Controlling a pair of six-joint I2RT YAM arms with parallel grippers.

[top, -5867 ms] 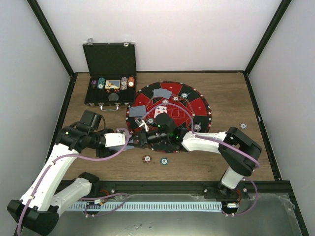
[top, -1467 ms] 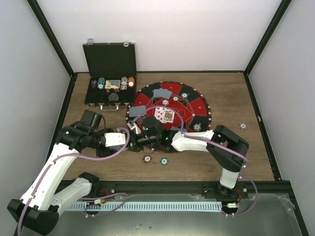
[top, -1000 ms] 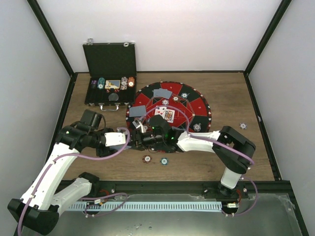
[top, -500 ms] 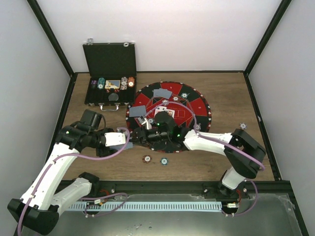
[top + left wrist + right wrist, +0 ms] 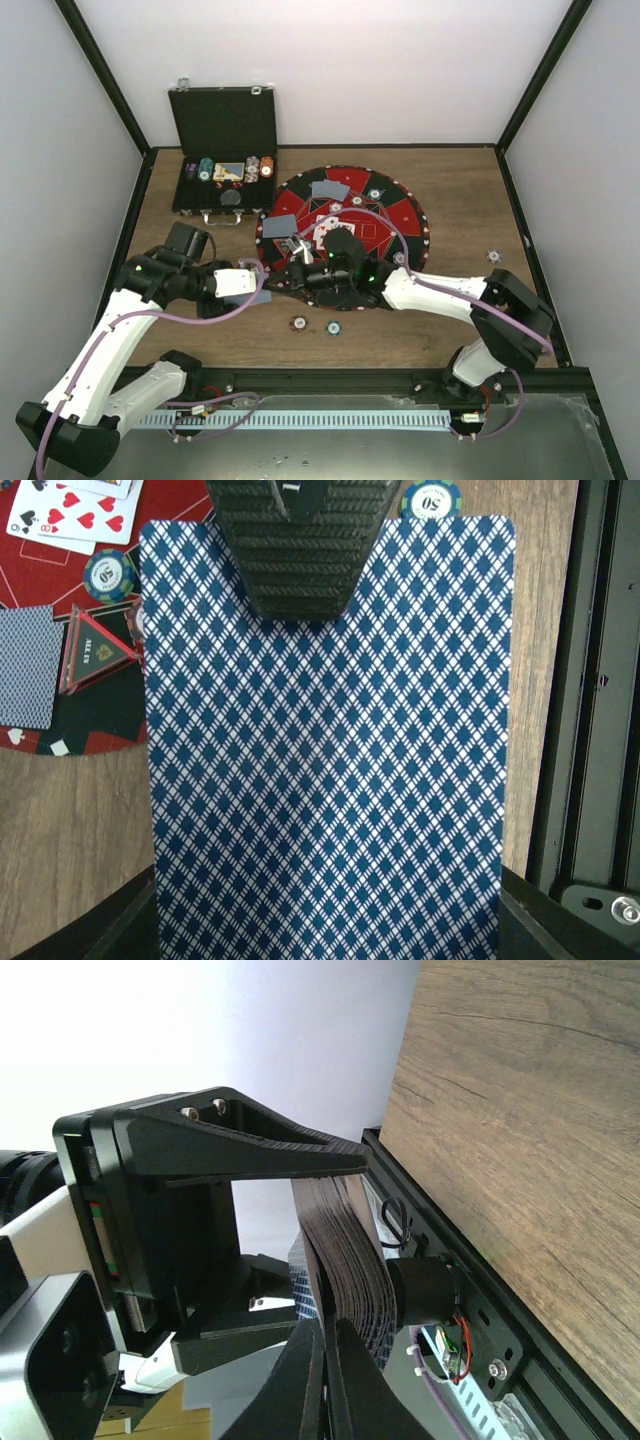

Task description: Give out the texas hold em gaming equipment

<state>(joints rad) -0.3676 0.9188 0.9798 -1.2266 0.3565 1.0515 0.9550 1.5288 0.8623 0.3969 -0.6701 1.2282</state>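
Deck of blue diamond-backed playing cards (image 5: 325,750): clamped in the left pincer (image 5: 262,284) above the wooden worktop (image 5: 60,840), beside the round red-and-black mat (image 5: 400,215). Right pincer (image 5: 325,1355) is pinched on the top card at its far edge. Light, slick, bendy; likely best peeled singly by one end.

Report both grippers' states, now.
Left gripper: closed on the deck of cards.
Right gripper: nearly shut at the deck's edge; whether it pinches a card cannot be told.
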